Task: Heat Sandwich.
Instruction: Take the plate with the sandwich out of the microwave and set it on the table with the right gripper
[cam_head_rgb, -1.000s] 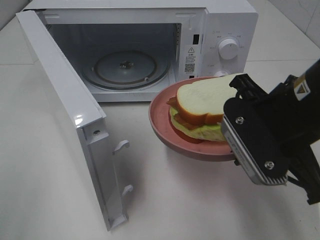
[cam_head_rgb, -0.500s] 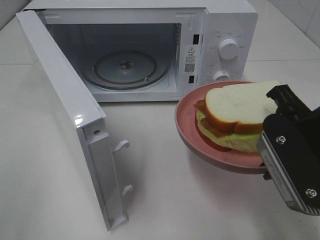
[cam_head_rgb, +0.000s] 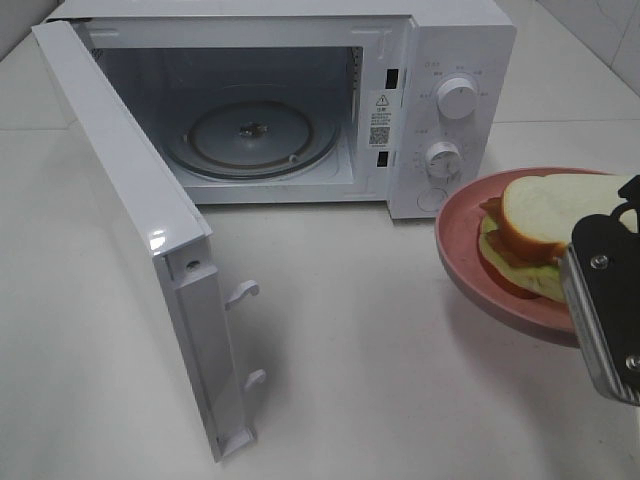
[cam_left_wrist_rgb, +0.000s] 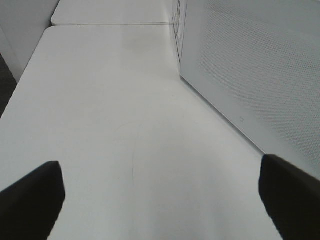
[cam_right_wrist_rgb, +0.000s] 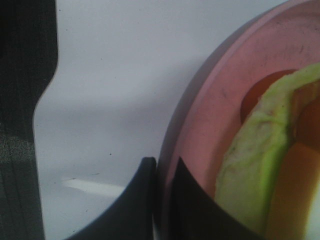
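Observation:
The sandwich (cam_head_rgb: 545, 225), white bread over green leaf and red filling, lies on a round pink plate (cam_head_rgb: 470, 260) at the right edge of the high view, in front of the microwave's dials. My right gripper (cam_head_rgb: 600, 310) holds that plate by its near rim. In the right wrist view the right gripper (cam_right_wrist_rgb: 162, 185) is shut on the plate's rim (cam_right_wrist_rgb: 210, 115), with the sandwich's leaf (cam_right_wrist_rgb: 250, 165) just beyond. My left gripper (cam_left_wrist_rgb: 160, 205) is open over bare table, nothing between its fingers; the high view does not show it.
The white microwave (cam_head_rgb: 440, 60) stands at the back with its door (cam_head_rgb: 130, 210) swung wide open to the left and its glass turntable (cam_head_rgb: 250, 135) bare. The left wrist view shows the door's perforated panel (cam_left_wrist_rgb: 260, 65) close by.
The right gripper has carried the plate and sandwich rightward, from in front of the microwave's opening to the right edge of the view. The left gripper is unchanged.

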